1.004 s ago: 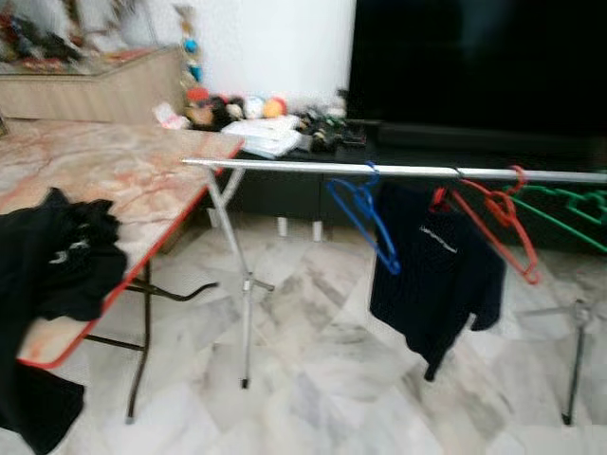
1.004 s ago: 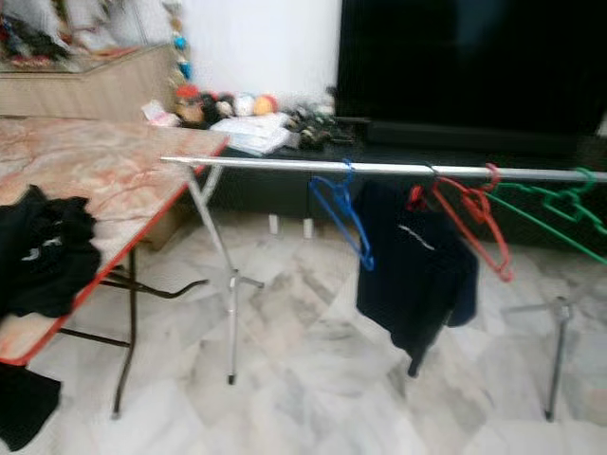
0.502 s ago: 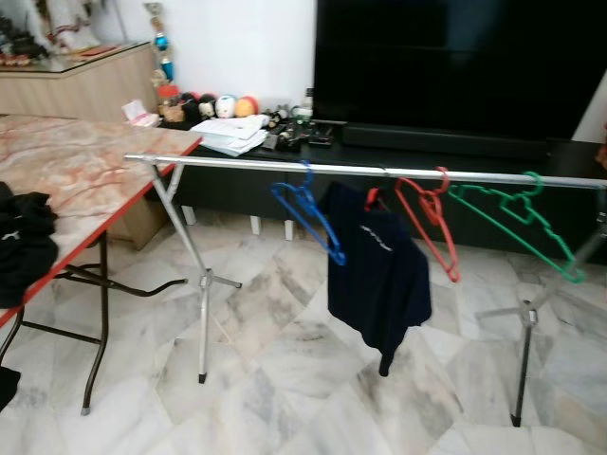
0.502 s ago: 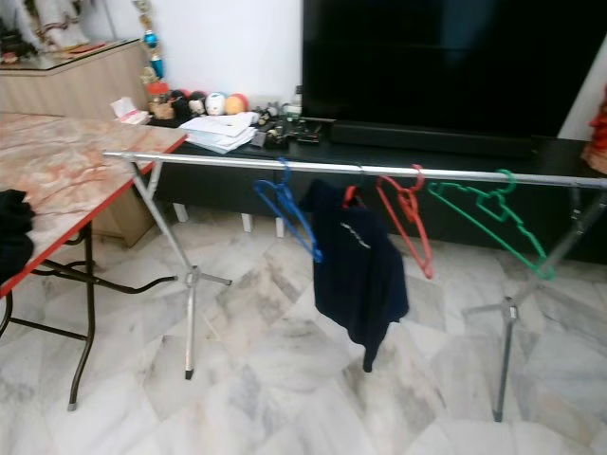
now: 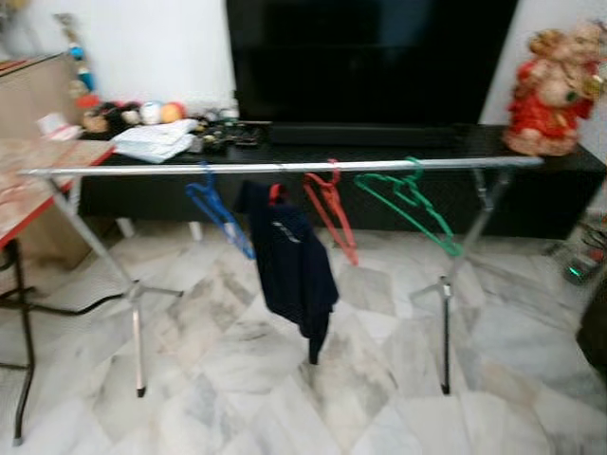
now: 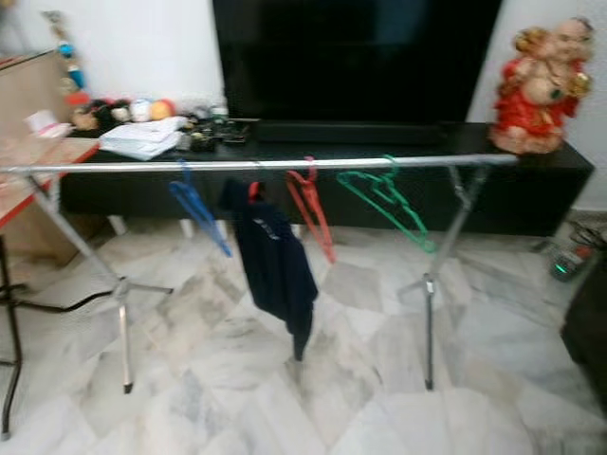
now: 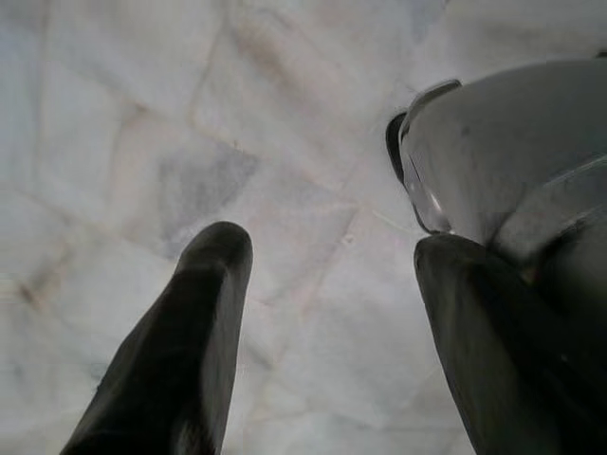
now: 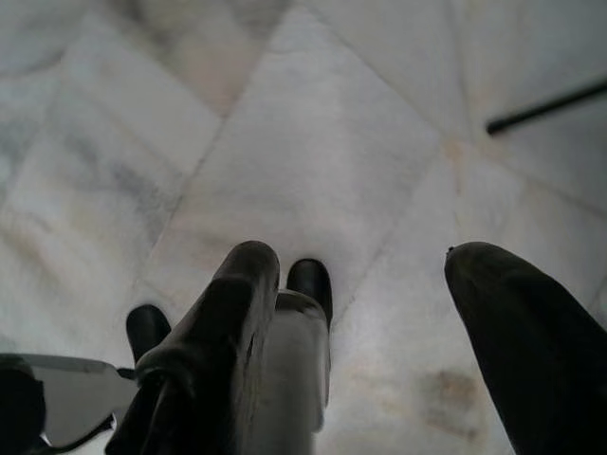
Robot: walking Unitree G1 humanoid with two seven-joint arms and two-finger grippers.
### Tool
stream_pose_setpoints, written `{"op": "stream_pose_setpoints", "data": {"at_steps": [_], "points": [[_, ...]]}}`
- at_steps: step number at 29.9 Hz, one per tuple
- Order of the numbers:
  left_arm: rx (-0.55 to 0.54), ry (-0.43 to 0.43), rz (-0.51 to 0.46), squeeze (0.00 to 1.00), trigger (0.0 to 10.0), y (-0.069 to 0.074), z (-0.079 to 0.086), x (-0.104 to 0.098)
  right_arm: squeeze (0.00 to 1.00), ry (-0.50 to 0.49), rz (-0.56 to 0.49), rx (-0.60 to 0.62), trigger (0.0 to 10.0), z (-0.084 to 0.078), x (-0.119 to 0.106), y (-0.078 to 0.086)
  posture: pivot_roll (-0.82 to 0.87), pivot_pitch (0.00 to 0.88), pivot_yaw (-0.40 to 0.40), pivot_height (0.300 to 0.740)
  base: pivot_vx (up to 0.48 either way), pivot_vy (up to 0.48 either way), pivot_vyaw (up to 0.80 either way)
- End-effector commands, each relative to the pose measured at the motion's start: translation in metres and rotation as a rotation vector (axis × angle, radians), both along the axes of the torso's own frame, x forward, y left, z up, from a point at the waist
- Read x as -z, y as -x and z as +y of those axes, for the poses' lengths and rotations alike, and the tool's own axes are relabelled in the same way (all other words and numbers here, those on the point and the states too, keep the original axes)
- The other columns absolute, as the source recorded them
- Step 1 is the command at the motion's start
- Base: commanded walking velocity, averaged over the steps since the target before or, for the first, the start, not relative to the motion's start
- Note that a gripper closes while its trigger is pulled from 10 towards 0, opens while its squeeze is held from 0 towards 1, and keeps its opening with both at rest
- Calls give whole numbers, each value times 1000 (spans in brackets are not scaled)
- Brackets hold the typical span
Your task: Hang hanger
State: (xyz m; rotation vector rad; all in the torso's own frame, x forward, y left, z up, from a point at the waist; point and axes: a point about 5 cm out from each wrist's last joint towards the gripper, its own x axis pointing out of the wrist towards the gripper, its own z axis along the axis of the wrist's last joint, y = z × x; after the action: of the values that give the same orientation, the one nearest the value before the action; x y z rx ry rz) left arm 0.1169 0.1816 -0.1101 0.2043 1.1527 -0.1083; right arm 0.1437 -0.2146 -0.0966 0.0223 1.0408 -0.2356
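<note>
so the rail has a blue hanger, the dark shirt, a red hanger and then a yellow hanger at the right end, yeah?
Not quite: the last hanger is green, not yellow, as the left eye view shows. The rest holds: on the silver metal rail hang a blue plastic hanger, the dark navy shirt, then a red plastic hanger.

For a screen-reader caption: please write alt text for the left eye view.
A silver clothes rail on tripod legs stands on a marble floor, carrying a blue hanger, a dark shirt, a red hanger and a green hanger. Behind it is a black television.
</note>
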Motion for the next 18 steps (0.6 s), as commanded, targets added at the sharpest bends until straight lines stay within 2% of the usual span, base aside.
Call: {"op": "stream_pose_setpoints", "data": {"at_steps": [1,4,13,18], "points": [[36,-11,-4,0,10000,-2,0,-1,0,-8,-2,3,10000,3,0,-2,12,0,88,740,0,-480,-788],[22,-6,-1,0,10000,-1,0,0,0,-7,-1,1,10000,3,0,-2,13,0,87,740,0,-480,-788],[5,0,-2,0,10000,-1,-1,0,0,-5,1,3,10000,3,0,-1,13,0,85,740,0,0,-788],[44,-29,-7,0,10000,-2,0,-1,0,-5,2,3,10000,3,0,-2,13,0,84,740,0,-55,-788]]}}
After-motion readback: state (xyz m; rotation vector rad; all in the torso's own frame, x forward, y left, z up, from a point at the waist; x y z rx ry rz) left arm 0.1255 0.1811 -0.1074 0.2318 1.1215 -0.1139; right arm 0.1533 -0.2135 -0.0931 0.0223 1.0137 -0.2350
